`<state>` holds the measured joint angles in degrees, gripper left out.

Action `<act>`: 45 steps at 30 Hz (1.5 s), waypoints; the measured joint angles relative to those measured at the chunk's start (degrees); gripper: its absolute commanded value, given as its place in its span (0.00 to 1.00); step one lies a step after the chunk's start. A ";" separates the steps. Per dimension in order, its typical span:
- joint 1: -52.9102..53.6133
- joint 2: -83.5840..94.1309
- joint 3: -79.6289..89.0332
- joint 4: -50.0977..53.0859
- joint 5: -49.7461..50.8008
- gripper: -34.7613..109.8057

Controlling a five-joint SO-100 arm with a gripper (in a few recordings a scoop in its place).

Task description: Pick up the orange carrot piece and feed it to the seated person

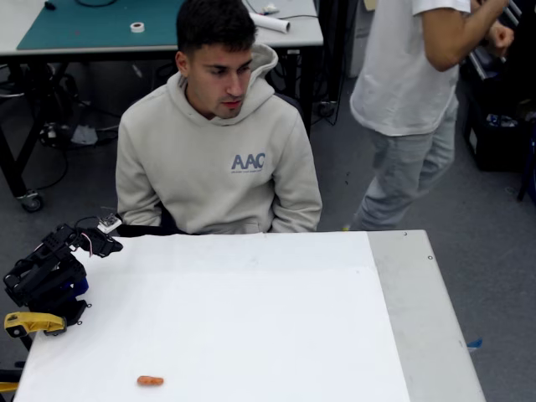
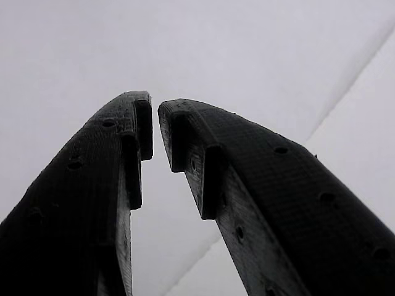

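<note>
**Black gripper folded at the table's edge, carrot lying apart**

Black and finely textured, the two fingers (image 2: 247,203) of the gripper (image 2: 154,126) rise from the bottom of the wrist view with their tips nearly together, a thin sliver of pale surface showing between them and nothing held there. The gap widens toward the base of the fingers. Behind them lies a plain white surface crossed by a faint diagonal seam on the right.

In the fixed view the arm (image 1: 46,276) sits folded at the left edge of the table (image 1: 251,318), black with a yellow part low on its side; the gripper tips cannot be made out there. Thin wires and a small board sit at its upper end, near the table's far left corner.

On the white tabletop, the orange carrot piece (image 1: 150,381) lies flat near the front edge, well apart from the arm and to its lower right.

Behind the far edge of the table sits the seated person (image 1: 218,159), in a light beige hoodie marked "AAC", head tilted down toward the table. A standing person (image 1: 410,109) in grey is at upper right, on the grey floor beside the table. A green-topped bench (image 1: 100,25) stands further back.
</note>
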<state>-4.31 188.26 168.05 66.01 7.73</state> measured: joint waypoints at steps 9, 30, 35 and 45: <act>0.00 0.18 0.00 0.00 0.00 0.22; 0.00 0.44 0.00 0.00 0.00 0.22; 0.00 0.44 0.00 0.00 0.18 0.22; 0.00 0.44 0.00 0.00 1.05 0.22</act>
<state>-4.31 188.70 168.05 66.01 8.79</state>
